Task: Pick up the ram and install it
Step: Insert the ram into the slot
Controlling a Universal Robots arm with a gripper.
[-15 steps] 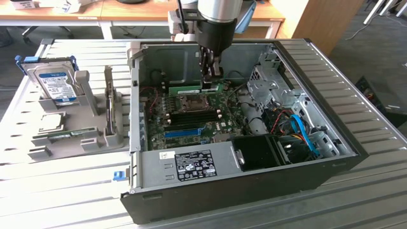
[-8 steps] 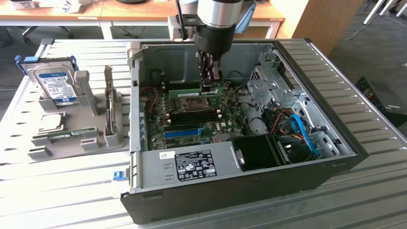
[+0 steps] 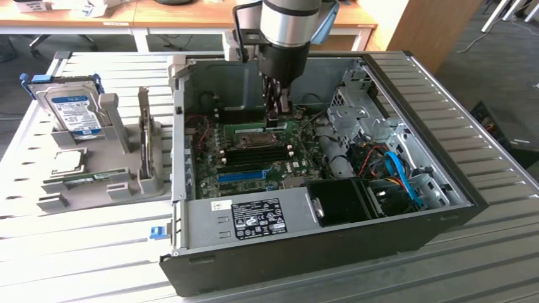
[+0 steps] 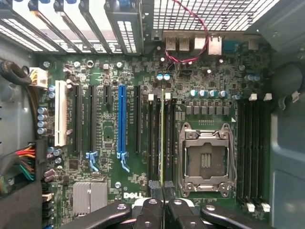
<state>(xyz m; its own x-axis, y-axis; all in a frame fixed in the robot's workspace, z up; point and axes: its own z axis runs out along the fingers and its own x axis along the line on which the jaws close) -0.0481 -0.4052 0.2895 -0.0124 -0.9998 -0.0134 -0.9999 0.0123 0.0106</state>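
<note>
My gripper (image 4: 163, 192) is shut on the ram (image 4: 163, 133). In the wrist view the ram is edge-on, a thin greenish line running out from between the dark fingertips. It hangs over the black memory slots (image 4: 153, 138) beside the empty processor socket (image 4: 206, 160) on the green motherboard (image 4: 105, 191). I cannot tell whether its edge touches a slot. In the exterior view the arm reaches straight down into the open computer case (image 3: 421, 214), with the gripper (image 3: 274, 117) low over the board near the socket.
More memory slots (image 4: 252, 152) lie on the socket's other side, and a blue expansion slot (image 4: 121, 124) lies further along the board. Cables, a drive cage (image 3: 362, 120) and a black fan shroud (image 3: 341, 202) crowd the case. A grey rack (image 3: 126, 183) outside holds a blue-labelled hard drive (image 3: 74, 110).
</note>
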